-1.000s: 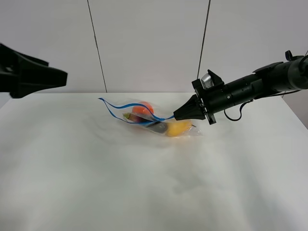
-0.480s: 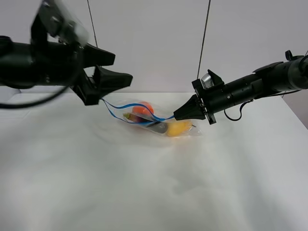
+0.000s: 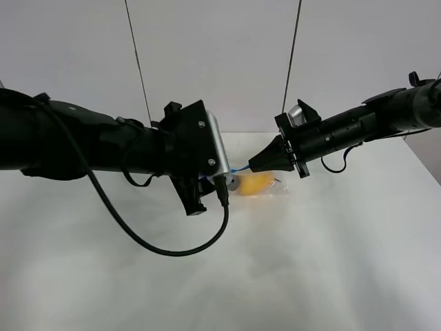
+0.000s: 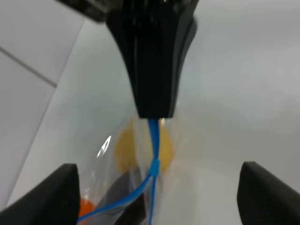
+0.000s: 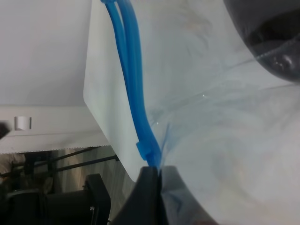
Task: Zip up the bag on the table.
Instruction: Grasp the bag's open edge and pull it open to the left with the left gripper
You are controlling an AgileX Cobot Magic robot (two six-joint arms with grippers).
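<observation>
A clear crinkly plastic zip bag [image 3: 260, 185] lies toward the far middle of a large white matte table [image 3: 310, 269]. In the high view, the black wrist housing of the left arm hides most of it. The black, tapered right gripper [image 3: 253, 165] reaches in from the right and is clamped on the end of the bag's blue zipper strip [image 4: 153, 140]. Its own wrist camera shows the strip's two tracks running together into the pinched fingertips [image 5: 145, 197], with wrinkled film spilling to one side. The left gripper [image 4: 159, 194] hovers at the opposite side of the bag, facing the right one. Its fingers [image 4: 54, 192] are spread wide and grasp nothing, and the strip passes between them without touching either. Through the plastic, a round yellow pear [image 4: 123, 151] sits close to the right gripper's tip. A dark eggplant [image 4: 124, 187] lies beside it, and a bright orange [image 4: 84, 207] shows at the edge of the left wrist picture. A black cable [image 3: 172, 249] loops from the left arm down toward the tabletop. A pale panelled wall [image 3: 220, 69] stands behind.
</observation>
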